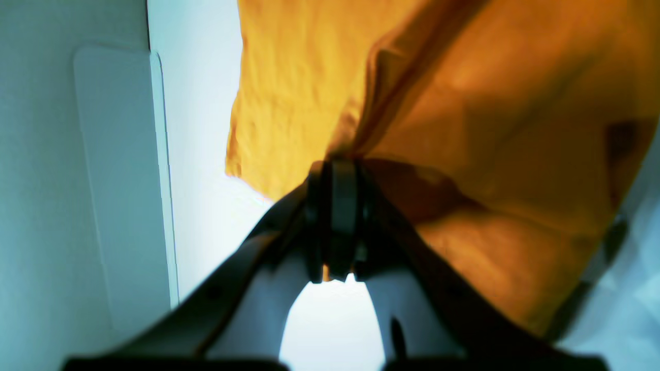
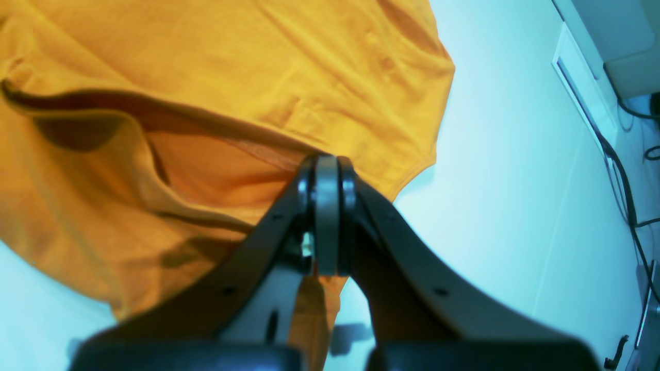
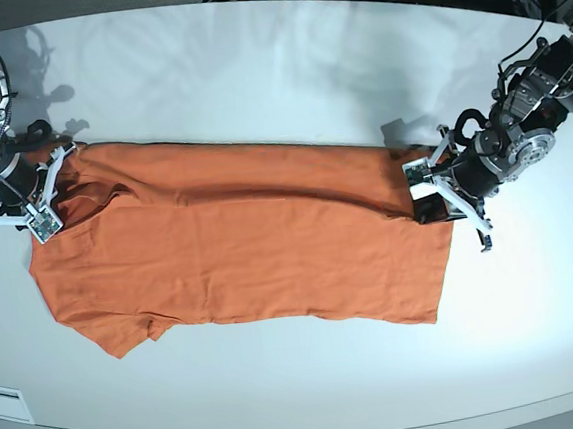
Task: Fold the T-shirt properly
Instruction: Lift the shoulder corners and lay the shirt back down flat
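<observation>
Garment count: one orange T-shirt [image 3: 239, 249], lying lengthwise across the middle of the white table [image 3: 254, 67], nearer the front edge than the back. The fabric is thin and creased; a fold line runs along its back edge from end to end, where the cloth is doubled over. One short sleeve projects at the front left corner of the garment in the base view. The hem end lies toward the table's right edge in that view, the sleeve end toward the left edge.

Gripper count: two. The left gripper [image 1: 335, 170] is clamped on the T-shirt at its back corner, on the base view's right; the jaws are pressed together with orange cloth bunched between them. The right gripper [image 2: 326, 170] is likewise clamped on the T-shirt, at the opposite back corner near the table's left edge; its jaws meet on a gathered fold, with a strip of fabric hanging below them.

Cables [image 2: 626, 190] lie beyond the table, visible in the right wrist view. Further cables and equipment sit past the back edge.
</observation>
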